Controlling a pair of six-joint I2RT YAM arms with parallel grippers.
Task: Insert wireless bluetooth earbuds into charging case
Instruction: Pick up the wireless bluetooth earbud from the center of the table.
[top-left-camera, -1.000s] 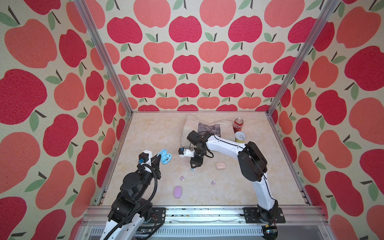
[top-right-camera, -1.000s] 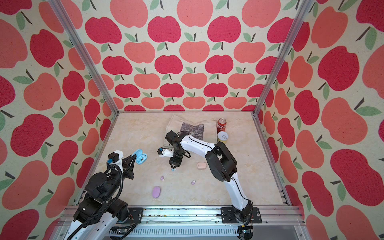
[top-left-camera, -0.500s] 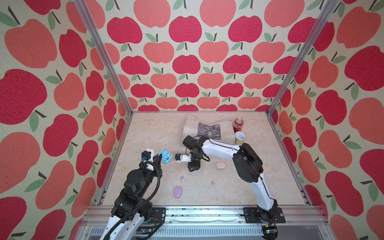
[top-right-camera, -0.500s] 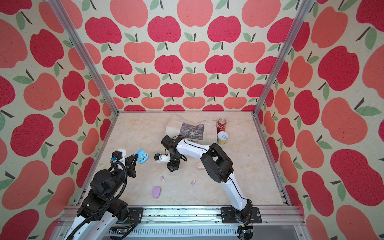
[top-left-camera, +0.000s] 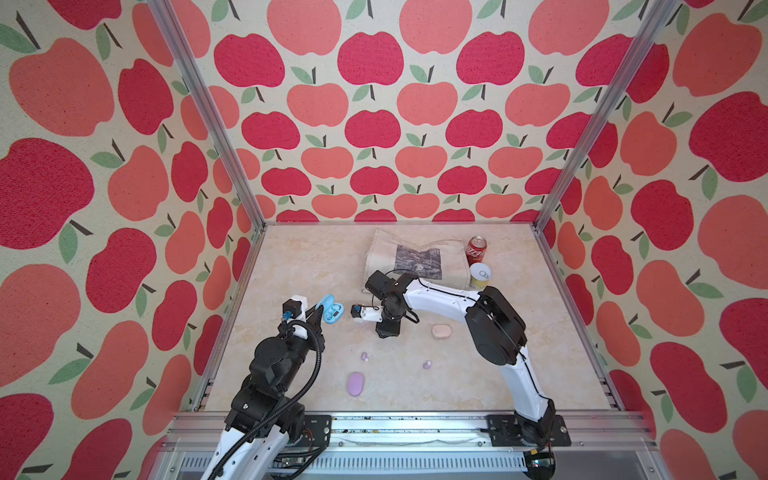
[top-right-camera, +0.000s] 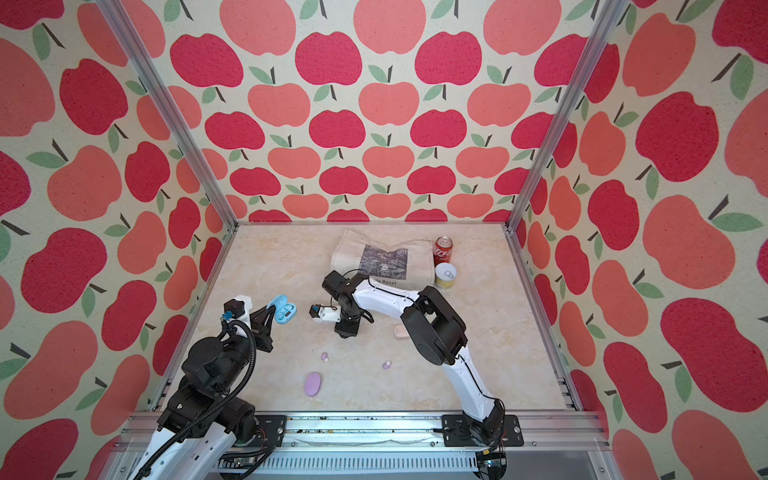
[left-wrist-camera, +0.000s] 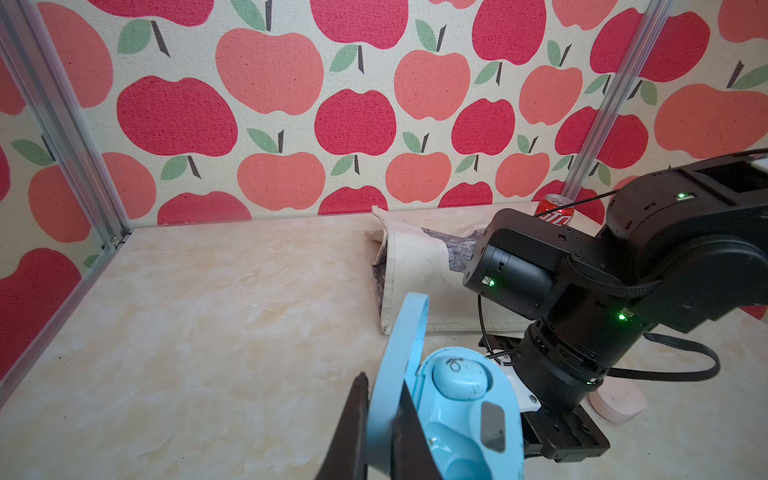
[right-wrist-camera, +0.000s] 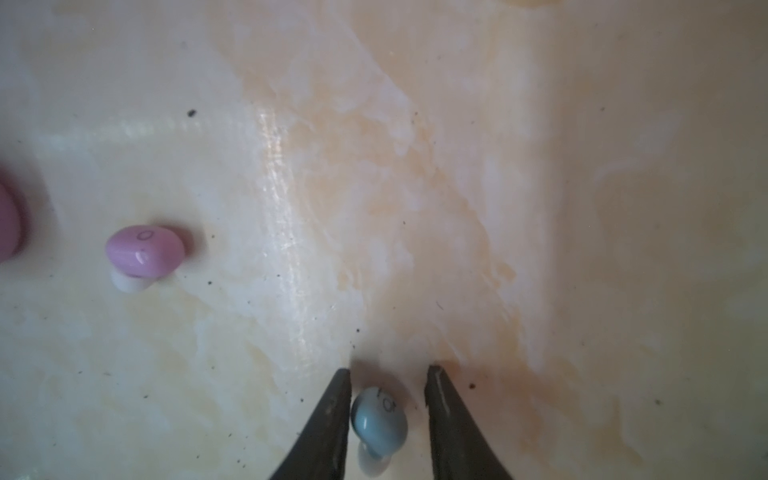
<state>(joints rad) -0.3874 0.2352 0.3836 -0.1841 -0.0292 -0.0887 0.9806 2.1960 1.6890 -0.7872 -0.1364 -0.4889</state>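
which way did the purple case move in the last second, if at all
No. The purple case lies where it was, same gap to the front rail.

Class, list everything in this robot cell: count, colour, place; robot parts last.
Open oval plastic charging case: one, light blue, gripped by lid.
Bean-shaped plastic earbuds: two, light blue, one in that case, one on table.
Further earbuds: two, lilac, front centre.
Closed oval cases: two, lilac front, pink centre.
Canvas tote bag: one, cream, back.
Drink can: one, red, back right.
Tin can: one, yellow, beside it.
Left pincer: shut on case lid.
Right pincer: open astride table earbud.
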